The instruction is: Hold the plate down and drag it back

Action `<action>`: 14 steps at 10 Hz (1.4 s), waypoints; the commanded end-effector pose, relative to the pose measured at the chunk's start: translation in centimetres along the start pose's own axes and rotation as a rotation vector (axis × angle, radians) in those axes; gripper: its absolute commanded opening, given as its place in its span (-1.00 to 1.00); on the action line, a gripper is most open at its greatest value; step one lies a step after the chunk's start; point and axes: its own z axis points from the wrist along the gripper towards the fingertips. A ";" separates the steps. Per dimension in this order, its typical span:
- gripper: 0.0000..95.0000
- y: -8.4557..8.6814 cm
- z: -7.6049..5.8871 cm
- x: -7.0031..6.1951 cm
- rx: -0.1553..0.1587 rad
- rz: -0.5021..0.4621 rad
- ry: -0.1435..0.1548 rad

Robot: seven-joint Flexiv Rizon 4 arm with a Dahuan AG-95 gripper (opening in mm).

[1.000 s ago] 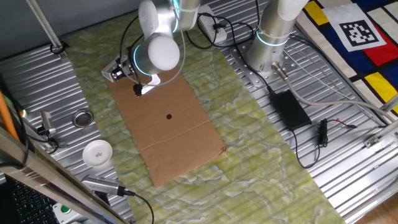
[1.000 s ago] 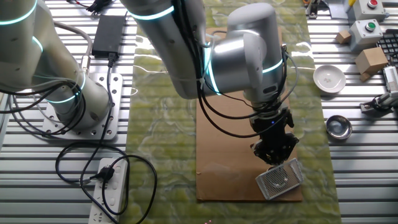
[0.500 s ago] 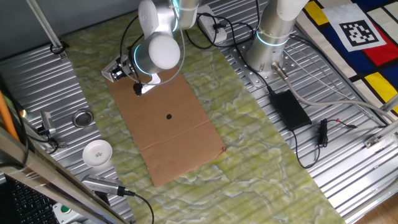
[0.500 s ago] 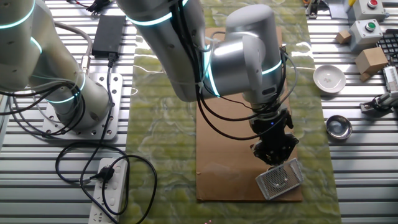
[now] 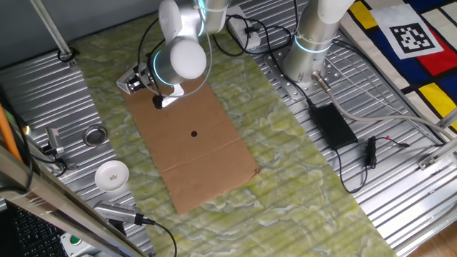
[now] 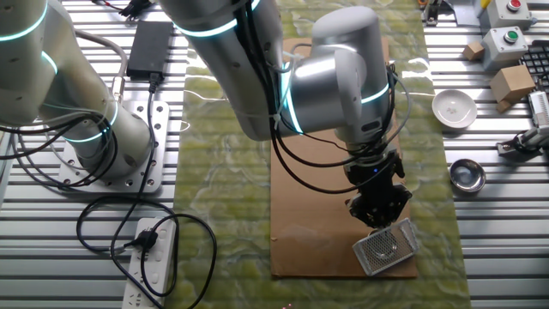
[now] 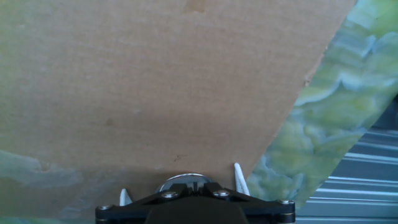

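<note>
Upper left of one fixed view, the gripper (image 5: pixel 158 102) sits low at the cardboard sheet's (image 5: pixel 196 146) far corner; the plate is hidden there.

Lower right of the other fixed view, the gripper (image 6: pixel 377 219) presses down near the sheet's (image 6: pixel 313 215) bottom edge.

Bottom centre of the hand view, the plate (image 7: pixel 181 181) peeks out between parted fingertips (image 7: pixel 239 177), pinned rather than clamped. Judging by its spot at the sheet's end, the drag looks nearly complete.

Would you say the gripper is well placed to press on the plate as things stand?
Probably yes: in the hand view the plate peeks out right under the gripper on the cardboard, with nothing between them. Actual contact can't be confirmed.
</note>
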 end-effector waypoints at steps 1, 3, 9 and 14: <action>-1.00 0.0 0.2 -0.1 0.002 0.007 -0.006; -1.00 0.0 0.2 -0.2 0.001 0.011 -0.011; -1.00 -0.2 0.1 -0.5 -0.012 0.036 -0.036; -1.00 -0.2 0.0 -0.5 -0.019 0.061 -0.066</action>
